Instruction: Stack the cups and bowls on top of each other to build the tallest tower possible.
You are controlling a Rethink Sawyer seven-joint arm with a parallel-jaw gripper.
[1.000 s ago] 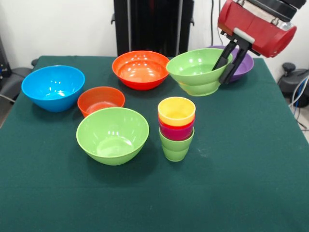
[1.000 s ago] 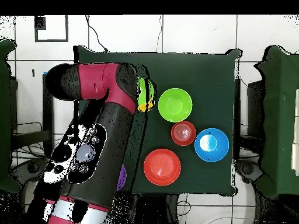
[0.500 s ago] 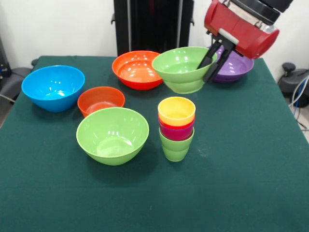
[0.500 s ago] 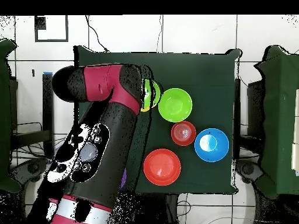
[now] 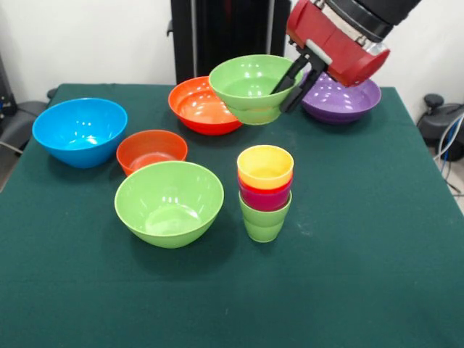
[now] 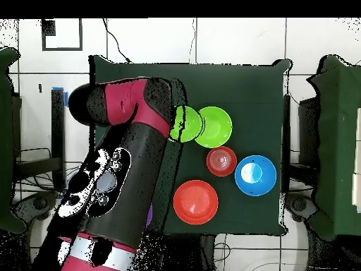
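In the upper centre of the front view, the black hand [image 5: 292, 81] grips the rim of a glossy light-green plastic bowl [image 5: 250, 87], holding it clear above the green-covered bench [image 5: 362, 254]. Below it, at mid-frame, stands the tower of nested yellow, red and green plastic cups [image 5: 265, 192]. A second large light-green bowl [image 5: 169, 202] sits just to its left.

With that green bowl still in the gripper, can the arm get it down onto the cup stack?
Probably yes. The gripper holds the light green bowl raised above the table, and the yellow cup topping the cup stack stands open, nothing resting on it.
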